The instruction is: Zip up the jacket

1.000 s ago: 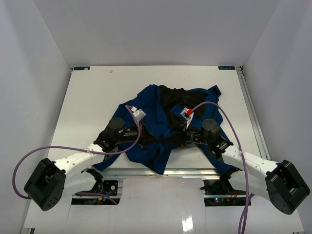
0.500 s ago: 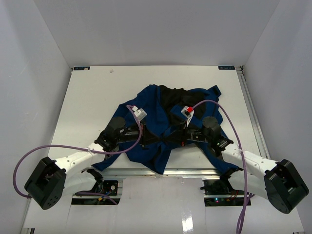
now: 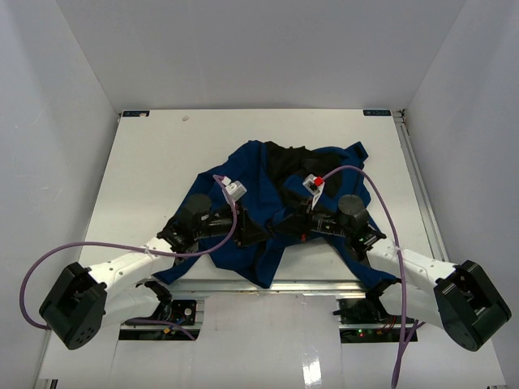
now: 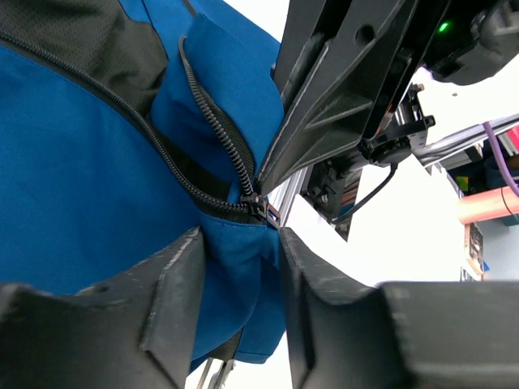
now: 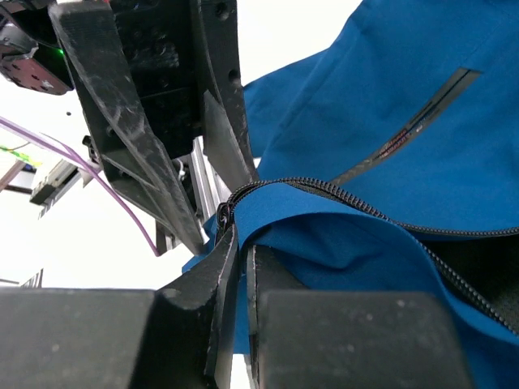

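The jacket (image 3: pixel 261 201) lies spread on the white table (image 3: pixel 146 162), collar away from me and hem hanging over the near edge; its front gapes open, black lining (image 3: pixel 285 168) showing down the chest; so by my reckoning hardly any of the zipping is done. My right gripper (image 5: pixel 238 253) has its jaws pressed together on the blue cloth right at the foot of the zipper; my left gripper (image 4: pixel 240 247) has its jaws apart, with a fold of the hem sitting between them, and I cannot see that they pinch it. From my left wrist I see the two rows of zipper teeth (image 4: pixel 216 113) converge on the slider (image 4: pixel 261 207), which sits low by the hem; I judge the two sides are joined there, though the view is too tight to be sure; above it the rows part at once. What is left, as I judge it, is almost the whole run: the slider must go all the way up to the collar.
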Robot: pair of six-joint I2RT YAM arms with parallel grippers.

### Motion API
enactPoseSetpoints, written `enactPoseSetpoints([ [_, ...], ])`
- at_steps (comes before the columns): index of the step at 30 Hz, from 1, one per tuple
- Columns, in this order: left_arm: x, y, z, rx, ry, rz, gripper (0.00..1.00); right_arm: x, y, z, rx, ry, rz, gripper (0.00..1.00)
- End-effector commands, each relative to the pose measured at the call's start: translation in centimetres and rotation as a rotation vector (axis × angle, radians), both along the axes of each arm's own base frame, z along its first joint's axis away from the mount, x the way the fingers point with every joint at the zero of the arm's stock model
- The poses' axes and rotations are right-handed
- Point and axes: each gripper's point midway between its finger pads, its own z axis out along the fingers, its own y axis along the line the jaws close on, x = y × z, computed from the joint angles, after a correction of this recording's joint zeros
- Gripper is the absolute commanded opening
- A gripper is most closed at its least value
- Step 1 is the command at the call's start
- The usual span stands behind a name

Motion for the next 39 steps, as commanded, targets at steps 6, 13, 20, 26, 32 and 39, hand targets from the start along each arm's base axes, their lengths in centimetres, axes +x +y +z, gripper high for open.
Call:
enactPoseSetpoints([
  [6,0.0,0.4,1.8,-0.037,-0.034,0.038,0.51,-0.2,-0.1,1.3,0.084,-0.057,-0.013,0.08],
  [13,-0.6,-0.2,0.8,-0.028,-0.001,-0.021,0.38,-0.3,-0.2,1.3,0.094,-0.051,-0.020,0.08],
  [20,-0.6,-0.2,0.9,-0.021,-0.016,-0.033,0.00,0.0,-0.1,1.5,0.085,-0.046,-0.024,0.08],
  [26,-1.5,0.2,1.2,-0.024,-0.052,-0.063,0.00,1.0,0.3,2.1,0.053,-0.051,-0.045,0.08],
  [32,-2.0,0.0,-0.2,-0.006,-0.021,-0.086,0.00,1.9,0.6,3.0,0.045,-0.050,-0.059,0.08],
  [39,-2.4,-0.2,-0.6,0.013,-0.039,-0.094,0.00,2.9,0.6,4.4,0.051,-0.070,-0.081,0.08],
])
